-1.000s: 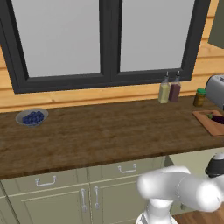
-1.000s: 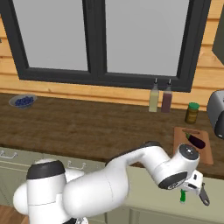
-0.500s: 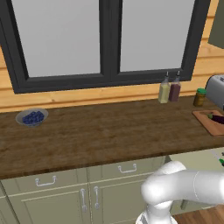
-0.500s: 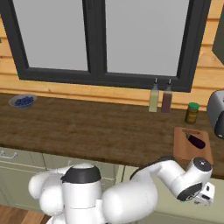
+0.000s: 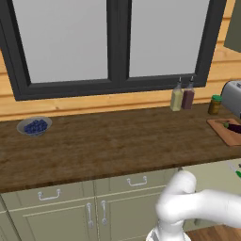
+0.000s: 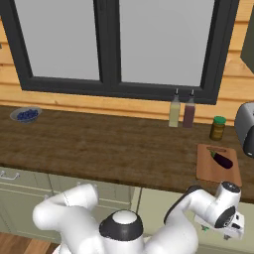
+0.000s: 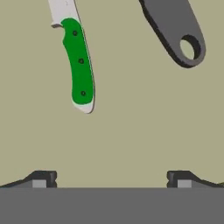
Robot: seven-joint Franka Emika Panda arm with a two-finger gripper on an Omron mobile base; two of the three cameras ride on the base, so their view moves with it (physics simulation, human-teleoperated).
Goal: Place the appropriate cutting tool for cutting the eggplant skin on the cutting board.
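A knife with a green handle (image 7: 78,65) lies on a beige surface in the hand view, upper left, its blade running off the top edge. A dark grey tool handle (image 7: 177,30) with a hole in its end lies at the upper right. My gripper (image 7: 111,177) is open, fingertips wide apart, short of both tools and touching neither. On the counter the reddish cutting board (image 6: 211,171) carries the dark purple eggplant (image 6: 222,159); the cutting board (image 5: 225,134) and eggplant (image 5: 233,126) also sit at the right edge of the left base view.
Two bottles (image 6: 181,110) and a green-lidded jar (image 6: 217,128) stand behind the board, the silver toaster (image 6: 245,128) to its right. A bowl of blueberries (image 5: 34,126) sits far left. My arm (image 6: 218,211) hangs below the counter's front edge, under the board.
The arm has swung lower and further right, below the counter edge. The counter and its things have not moved.
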